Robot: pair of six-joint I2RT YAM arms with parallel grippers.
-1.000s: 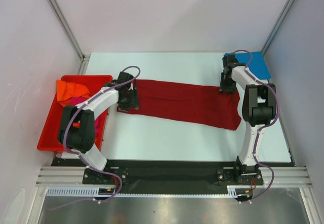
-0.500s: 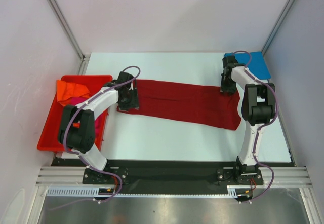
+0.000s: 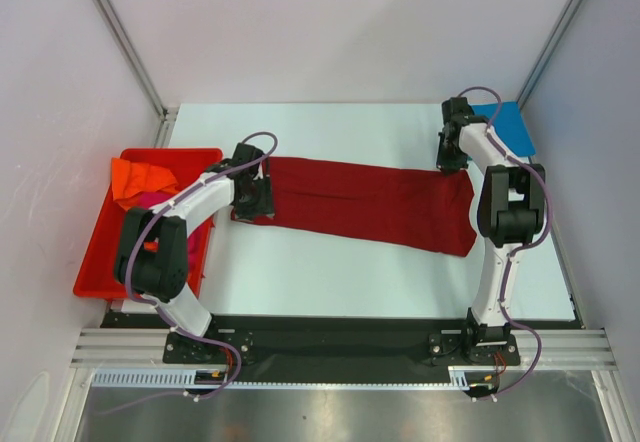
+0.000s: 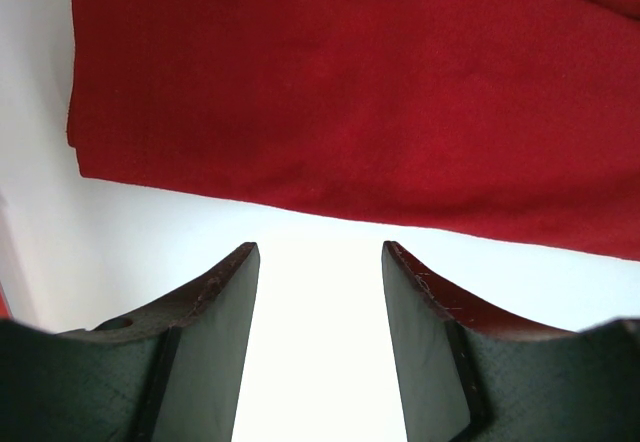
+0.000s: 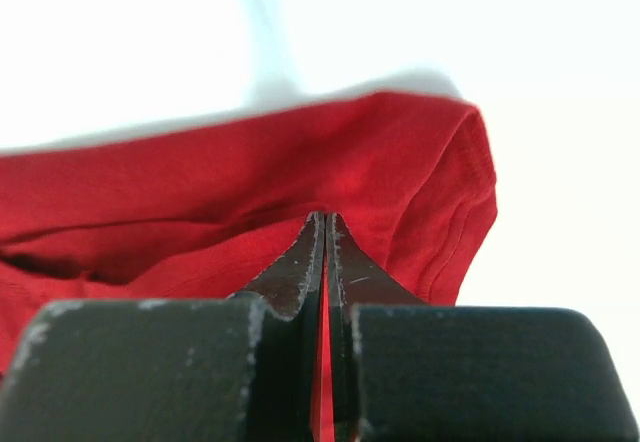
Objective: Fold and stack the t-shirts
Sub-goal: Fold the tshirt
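Right gripper (image 5: 325, 220): jaws are closed together with a sliver of red cloth pinched between them. The red tee (image 3: 370, 202) is clamped at its 2 o'clock corner, by the hem fold.

Left gripper (image 4: 320, 254): jaws are held apart and nothing is gripped. Bare table (image 3: 330, 282) is seen between the fingers, and the tee's edge lies just beyond the tips at 12 in the wrist view.

The tee is laid flat as a long band across mid-table, 9 to 3, and looks to be folded lengthwise already. A blue tee (image 3: 508, 127) is laid flat at the table's 1 o'clock corner, just past the right gripper. An orange tee (image 3: 138, 177) and a pink one (image 3: 150, 200) are heaped in the bin (image 3: 95, 257) at 9.

Step is judged to be a straightening of the folded band's edge at its 3 o'clock end. To be done well:
- Both layers should be caught in each pinch. Whether the right pinch holds both cannot be told.
- The lift should be kept low and the edges squared with each other.
- The cloth should be released only once it is flat.

Risk: the lower layer may be bunched by drag.
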